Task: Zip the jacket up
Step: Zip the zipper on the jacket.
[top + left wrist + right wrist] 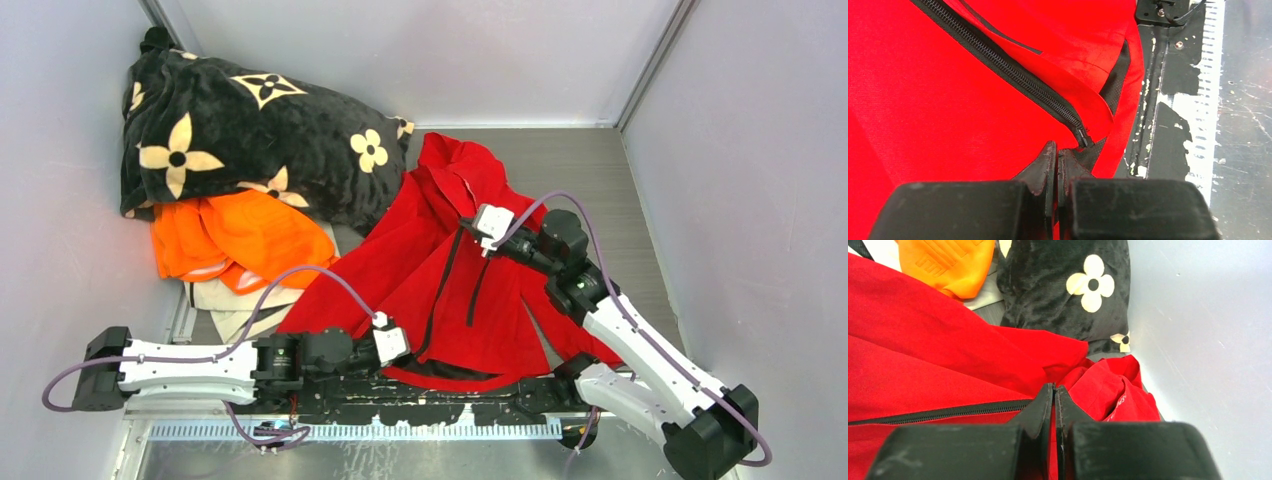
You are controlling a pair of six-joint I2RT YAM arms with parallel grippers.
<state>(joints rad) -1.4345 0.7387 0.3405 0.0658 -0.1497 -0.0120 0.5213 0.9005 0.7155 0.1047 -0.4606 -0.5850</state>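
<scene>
The bright red jacket (440, 280) lies spread in the middle of the table, collar toward the back. Its dark zip (447, 290) runs from the collar down to the hem. My left gripper (405, 345) is at the near hem. In the left wrist view the left gripper (1057, 150) is shut on red fabric, just beside the zip's bottom end (1083, 137). My right gripper (468, 222) is at the upper end of the zip, near the collar. In the right wrist view the right gripper (1054, 389) is shut on red fabric, beside the zip teeth (938, 413).
A black flower-patterned blanket (250, 130) is piled at the back left, with an orange garment (240, 235) and a cream cloth (235, 305) in front of it. Grey walls close in the left, back and right. A black taped strip and metal edge (1198, 100) run along the near side.
</scene>
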